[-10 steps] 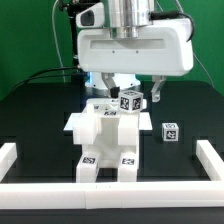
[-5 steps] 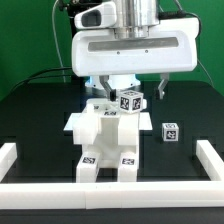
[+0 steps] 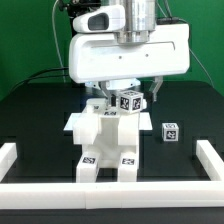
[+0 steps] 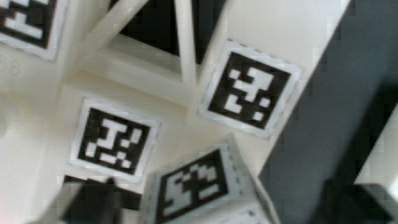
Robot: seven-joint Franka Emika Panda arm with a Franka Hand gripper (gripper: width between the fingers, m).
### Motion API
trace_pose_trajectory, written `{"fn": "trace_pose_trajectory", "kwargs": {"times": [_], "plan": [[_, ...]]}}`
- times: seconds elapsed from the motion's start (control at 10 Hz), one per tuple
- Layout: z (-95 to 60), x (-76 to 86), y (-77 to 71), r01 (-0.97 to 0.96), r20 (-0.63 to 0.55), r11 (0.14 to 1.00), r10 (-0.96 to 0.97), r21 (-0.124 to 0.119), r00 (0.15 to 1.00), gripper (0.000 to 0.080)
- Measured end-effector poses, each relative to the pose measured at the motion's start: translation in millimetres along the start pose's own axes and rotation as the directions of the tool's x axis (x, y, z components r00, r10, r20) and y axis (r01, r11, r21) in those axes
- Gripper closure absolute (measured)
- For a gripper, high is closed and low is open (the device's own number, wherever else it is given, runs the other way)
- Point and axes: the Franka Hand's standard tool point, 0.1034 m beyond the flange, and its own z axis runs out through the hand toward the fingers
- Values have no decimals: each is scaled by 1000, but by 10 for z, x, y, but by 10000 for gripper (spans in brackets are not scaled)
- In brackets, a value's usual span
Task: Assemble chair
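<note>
A white robot arm's two-finger gripper (image 3: 128, 90) is hovering low over the far end of the partly built chair (image 3: 100, 135), a chunky white plastic block structure bearing black-and-white square tags, which is standing at the middle of the black table (image 3: 35, 115). A small white tagged cube (image 3: 131, 100) is sitting between the gripper's fingers at the chair's far end. The fingers are still spread around it, not yet pinching it, and the wrist view is showing only blurred tags (image 4: 246, 88) very close up. A second small white tagged cube (image 3: 170, 131) is lying loose on the table, apart from the chair toward the exterior view's right. The step in hand is probably seating the cube on the chair. Doing that well likely means keeping the cube square to its mating face, pressing slowly, and not shoving the unclamped chair sideways.
</note>
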Motion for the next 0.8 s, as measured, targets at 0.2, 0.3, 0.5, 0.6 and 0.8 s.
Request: {"fn": "trace_pose_trajectory", "kwargs": {"times": [0.2, 0.3, 0.5, 0.6, 0.8], "plan": [[0, 0, -2, -108, 0, 994, 108, 0, 994, 520], [0, 1, -4, -174, 0, 985, 174, 1, 985, 520], [1, 2, -5, -307, -1, 952, 307, 1, 952, 520], [8, 11, 0, -413, -3, 911, 413, 0, 911, 520], [11, 24, -4, -577, -4, 817, 577, 1, 817, 520]]}}
